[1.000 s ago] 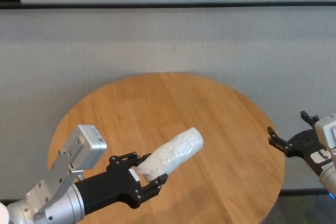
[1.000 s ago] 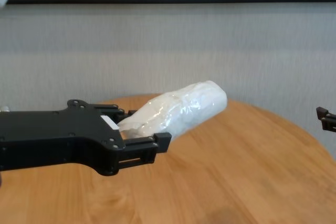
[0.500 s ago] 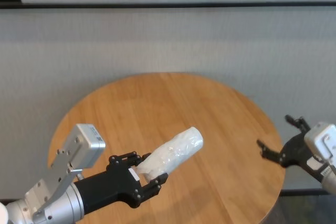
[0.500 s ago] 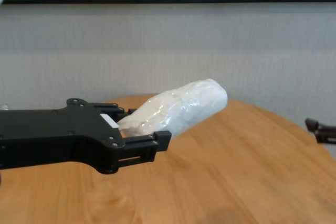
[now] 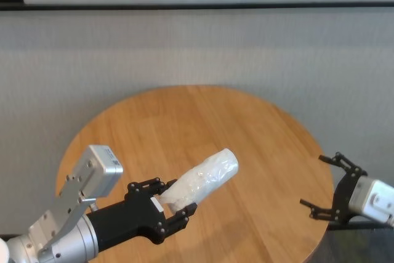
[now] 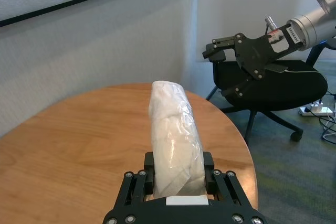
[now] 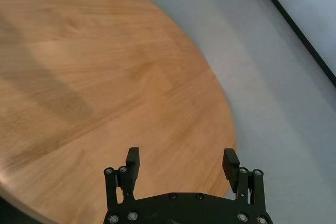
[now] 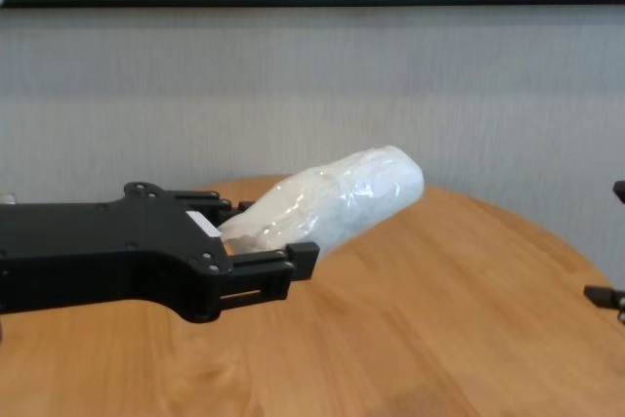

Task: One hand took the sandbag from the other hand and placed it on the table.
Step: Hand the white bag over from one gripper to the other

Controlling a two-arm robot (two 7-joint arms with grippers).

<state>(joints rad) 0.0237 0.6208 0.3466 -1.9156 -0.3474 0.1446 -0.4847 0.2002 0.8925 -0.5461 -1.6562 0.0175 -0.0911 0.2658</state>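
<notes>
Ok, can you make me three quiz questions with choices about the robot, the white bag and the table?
1. Where is the sandbag?
A. lying on the table
B. in the left gripper, held above the table
C. on the floor

2. How many sandbags are there?
A. one
B. two
C. three

3. How is the right gripper?
A. shut on the sandbag
B. shut and empty
C. open and empty

Answers:
1. B: the black fingers clamp its near end, and the far end pokes out in the air.
2. A: only one white pouch shows.
3. C: its fingers stand spread at the table's right edge, with nothing between them.
</notes>
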